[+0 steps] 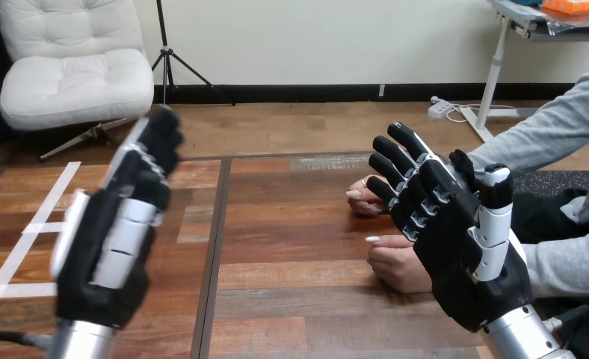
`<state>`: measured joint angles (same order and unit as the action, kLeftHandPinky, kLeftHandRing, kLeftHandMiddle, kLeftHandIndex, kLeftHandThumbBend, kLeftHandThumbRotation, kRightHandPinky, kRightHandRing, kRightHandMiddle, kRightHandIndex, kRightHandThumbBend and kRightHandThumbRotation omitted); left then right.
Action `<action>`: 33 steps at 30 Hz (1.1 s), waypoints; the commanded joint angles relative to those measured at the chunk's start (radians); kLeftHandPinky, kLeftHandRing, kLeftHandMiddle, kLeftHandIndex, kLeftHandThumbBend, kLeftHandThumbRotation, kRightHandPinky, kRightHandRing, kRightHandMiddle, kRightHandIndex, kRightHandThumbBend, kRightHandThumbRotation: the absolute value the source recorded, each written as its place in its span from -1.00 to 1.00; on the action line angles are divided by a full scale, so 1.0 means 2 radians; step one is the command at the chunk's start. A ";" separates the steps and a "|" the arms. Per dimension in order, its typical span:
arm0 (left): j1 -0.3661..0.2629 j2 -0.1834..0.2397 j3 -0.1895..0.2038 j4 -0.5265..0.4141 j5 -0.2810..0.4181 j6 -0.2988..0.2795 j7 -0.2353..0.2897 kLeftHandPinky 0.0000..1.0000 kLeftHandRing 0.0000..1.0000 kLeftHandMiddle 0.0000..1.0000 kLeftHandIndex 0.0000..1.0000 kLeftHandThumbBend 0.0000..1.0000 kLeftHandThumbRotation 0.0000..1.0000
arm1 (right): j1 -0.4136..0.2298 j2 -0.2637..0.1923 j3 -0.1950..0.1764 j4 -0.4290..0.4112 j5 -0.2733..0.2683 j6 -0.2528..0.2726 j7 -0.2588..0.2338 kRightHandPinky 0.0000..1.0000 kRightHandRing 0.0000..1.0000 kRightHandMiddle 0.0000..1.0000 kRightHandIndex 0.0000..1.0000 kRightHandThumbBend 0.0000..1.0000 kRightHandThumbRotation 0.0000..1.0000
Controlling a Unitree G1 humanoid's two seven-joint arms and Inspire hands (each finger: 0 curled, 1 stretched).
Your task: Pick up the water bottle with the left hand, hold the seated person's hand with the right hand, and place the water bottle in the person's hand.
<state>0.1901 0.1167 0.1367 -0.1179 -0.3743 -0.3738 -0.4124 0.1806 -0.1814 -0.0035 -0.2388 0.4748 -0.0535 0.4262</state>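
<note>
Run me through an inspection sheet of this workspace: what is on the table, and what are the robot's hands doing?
Surface: wooden table, two panels with a dark seam between them.
Job's things: the person's farther hand and nearer hand rest on the table at the right, loosely curled, holding nothing.
Clutter: white tape strips stuck on the table's left part.
Hands: left hand raised over the table's left part, fingers up, holding nothing; right hand raised with straight fingers in front of the person's hands; I cannot tell whether they touch.
Cables: nothing seen.
Surroundings: the person's grey sleeves at the right edge.
</note>
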 commanded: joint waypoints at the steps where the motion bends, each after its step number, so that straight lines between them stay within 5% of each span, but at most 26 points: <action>1: -0.036 0.013 0.017 -0.032 -0.015 -0.011 0.001 1.00 0.95 0.94 0.89 0.58 0.54 | -0.022 0.005 -0.005 -0.027 0.007 -0.002 0.005 0.98 0.96 0.93 0.93 0.79 1.00; 20: -0.055 0.018 0.046 -0.049 -0.030 -0.014 0.012 1.00 0.94 0.93 0.86 0.61 0.48 | -0.026 0.006 -0.003 -0.027 0.004 0.004 0.003 0.98 0.96 0.93 0.92 0.81 1.00; 33: -0.068 0.025 0.084 -0.030 -0.065 -0.025 0.010 0.93 0.91 0.92 0.84 0.60 0.43 | -0.028 0.005 -0.004 -0.027 0.002 0.003 0.004 0.97 0.95 0.92 0.92 0.80 1.00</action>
<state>0.1166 0.1440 0.2598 -0.1637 -0.4752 -0.3960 -0.3957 0.1805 -0.1817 -0.0035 -0.2388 0.4742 -0.0379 0.4270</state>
